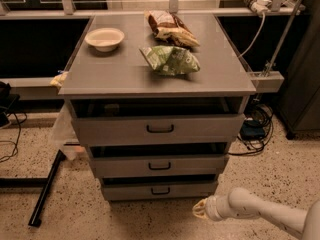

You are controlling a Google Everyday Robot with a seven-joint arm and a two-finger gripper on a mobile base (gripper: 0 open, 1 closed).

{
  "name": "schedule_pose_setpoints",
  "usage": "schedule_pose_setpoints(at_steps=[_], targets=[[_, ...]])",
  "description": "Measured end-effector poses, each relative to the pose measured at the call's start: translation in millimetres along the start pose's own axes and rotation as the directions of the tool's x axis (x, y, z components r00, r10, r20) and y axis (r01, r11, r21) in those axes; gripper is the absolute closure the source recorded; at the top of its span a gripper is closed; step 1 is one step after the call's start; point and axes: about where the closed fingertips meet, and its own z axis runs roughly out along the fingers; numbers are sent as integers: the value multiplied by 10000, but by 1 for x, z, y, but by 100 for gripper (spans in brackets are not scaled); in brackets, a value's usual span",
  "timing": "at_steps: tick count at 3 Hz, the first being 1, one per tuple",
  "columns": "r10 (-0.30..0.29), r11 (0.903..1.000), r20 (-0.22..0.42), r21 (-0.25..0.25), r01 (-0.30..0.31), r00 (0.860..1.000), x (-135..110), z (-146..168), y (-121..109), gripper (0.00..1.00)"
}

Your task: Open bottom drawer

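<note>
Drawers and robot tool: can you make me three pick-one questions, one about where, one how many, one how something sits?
1. Where is the tool? A high above everything; B low, right of the bottom drawer; C far left.
2. How many grey drawer fronts? A two; B three; C five.
3. The white bowl sits: A upright; B upside down; C on its side.
Answers: 1 B, it shows low by that drawer's right end. 2 B, three stacked fronts. 3 A, its hollow faces up.

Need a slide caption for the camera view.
Gripper low, right of the bottom drawer; bowl, green bag, brown bag on top.
</note>
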Motion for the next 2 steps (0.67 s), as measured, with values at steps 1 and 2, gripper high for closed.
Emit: schedule_pose_setpoints(at_steps=[1, 2], targets=[[39, 9998, -23, 170, -39, 10000, 9, 6, -8, 100], [86, 9997, 22, 246, -86, 10000, 12, 9, -5, 100]])
